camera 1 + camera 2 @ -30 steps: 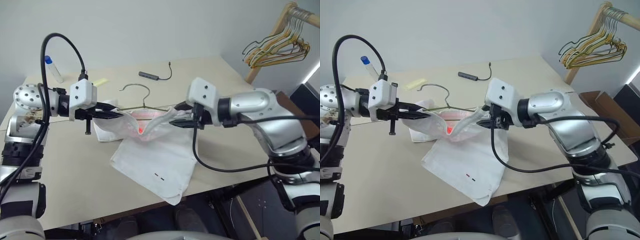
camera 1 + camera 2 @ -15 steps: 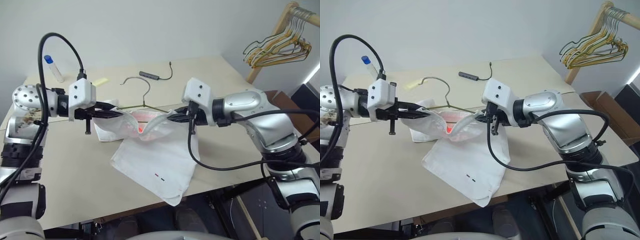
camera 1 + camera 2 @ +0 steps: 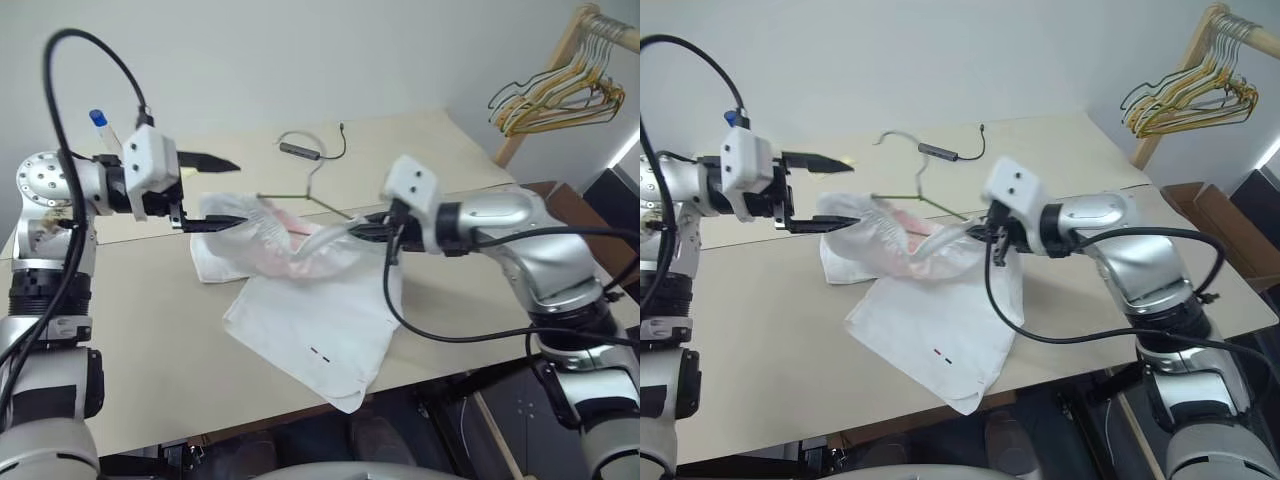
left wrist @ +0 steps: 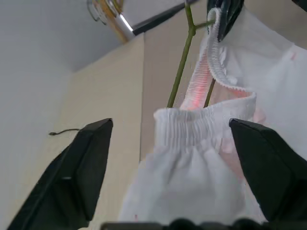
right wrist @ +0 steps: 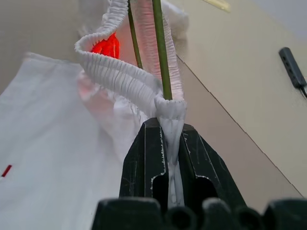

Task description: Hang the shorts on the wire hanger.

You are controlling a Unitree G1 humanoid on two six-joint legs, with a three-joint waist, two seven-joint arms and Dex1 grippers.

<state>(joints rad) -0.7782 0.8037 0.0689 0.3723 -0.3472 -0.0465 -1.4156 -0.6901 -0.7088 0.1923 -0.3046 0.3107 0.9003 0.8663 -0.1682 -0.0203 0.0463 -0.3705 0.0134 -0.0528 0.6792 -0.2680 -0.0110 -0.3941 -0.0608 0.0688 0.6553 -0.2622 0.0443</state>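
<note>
The right gripper [image 5: 165,125] is pinching the shorts' [image 3: 310,320] waistband beside the hanger [image 3: 305,196]. The left gripper [image 3: 228,192] is standing wide open, the waistband lying between its fingers [image 4: 81,167].

A pale wall [image 3: 300,50] backs the beige table [image 3: 150,330]; a wooden rack [image 3: 545,70] stands right.

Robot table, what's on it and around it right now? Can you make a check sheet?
Surface: beige table, two boards joined.
Job's things: white shorts on the table, waistband lifted; wire hanger partly inside the waistband.
Clutter: blue-capped tube, yellow strip, small dark adapter.
Grippers: left gripper fingers wide open at the waistband; right gripper shut on the waistband.
Cables: adapter's thin lead.
Surroundings: wooden rack with hanger bunch; cardboard box.
</note>
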